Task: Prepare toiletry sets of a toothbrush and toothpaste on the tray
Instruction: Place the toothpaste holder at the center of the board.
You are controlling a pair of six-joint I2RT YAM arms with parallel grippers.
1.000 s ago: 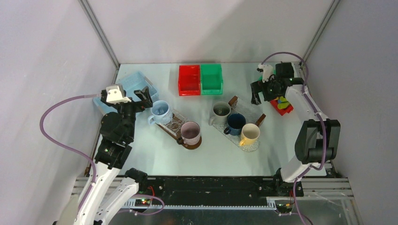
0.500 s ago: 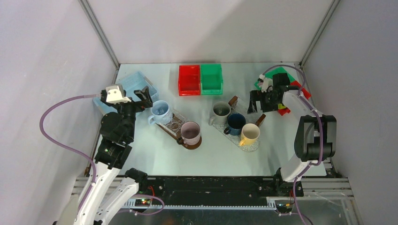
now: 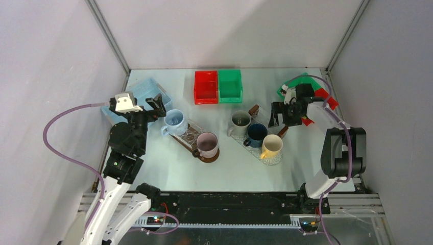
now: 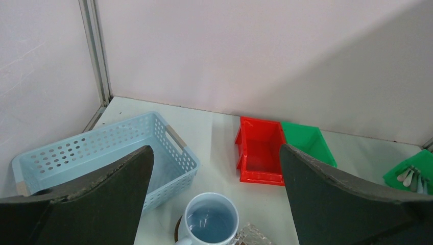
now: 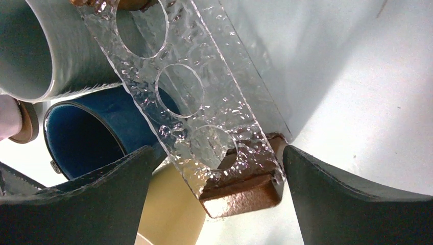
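Observation:
Two clear trays with round holes and wooden ends lie mid-table: the left tray (image 3: 188, 133) and the right tray (image 3: 266, 133) (image 5: 194, 92). My right gripper (image 3: 280, 113) (image 5: 217, 150) hangs open over the right tray's near, right-hand wooden end, with nothing between its fingers. My left gripper (image 3: 155, 104) is open and empty beside the light blue mug (image 3: 174, 120) (image 4: 211, 223). Pale toothbrushes (image 4: 410, 176) stand in a green bin (image 3: 298, 82) at the far right. The toothpaste is mostly hidden by the right arm, in the small red bin (image 3: 327, 99).
A grey mug (image 3: 240, 120), a dark blue mug (image 3: 255, 134) and a yellow mug (image 3: 271, 145) crowd the right tray. A mauve mug (image 3: 207, 144) sits at the left tray's near end. A red bin (image 3: 206, 87), a green bin (image 3: 230, 86) and a blue basket (image 3: 138, 94) line the back.
My right gripper has come down and nearer, from just left of the bins at the far right to the right tray's near, right-hand end, staying open. The left arm has not moved.

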